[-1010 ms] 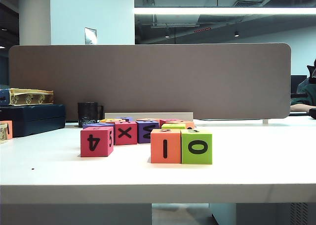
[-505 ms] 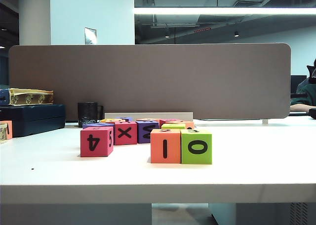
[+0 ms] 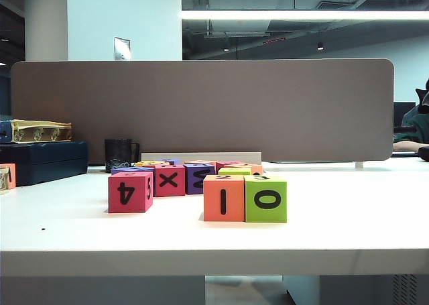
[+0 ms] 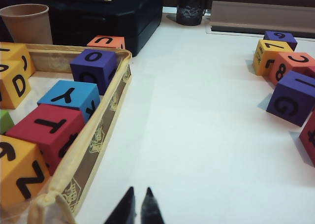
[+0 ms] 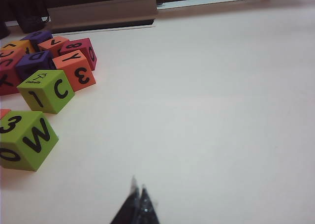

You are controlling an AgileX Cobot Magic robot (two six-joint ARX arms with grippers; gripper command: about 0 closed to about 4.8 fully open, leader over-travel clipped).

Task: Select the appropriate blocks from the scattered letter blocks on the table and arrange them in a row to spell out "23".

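Exterior: orange block (image 3: 223, 198) with "I" face and lime-green block (image 3: 266, 198) with "O" face sit touching, side by side, near the front of the white table (image 3: 335, 238). Pink "4" cube (image 3: 130, 192) to their left, more cubes behind.

Left wrist: left gripper (image 4: 136, 207) pinched closed, empty, over bare tabletop beside a fabric tray (image 4: 101, 130) of cubes.

Right wrist: right gripper (image 5: 137, 199) tips together, empty, apart from the lime-green "3/W" cube (image 5: 25, 139).
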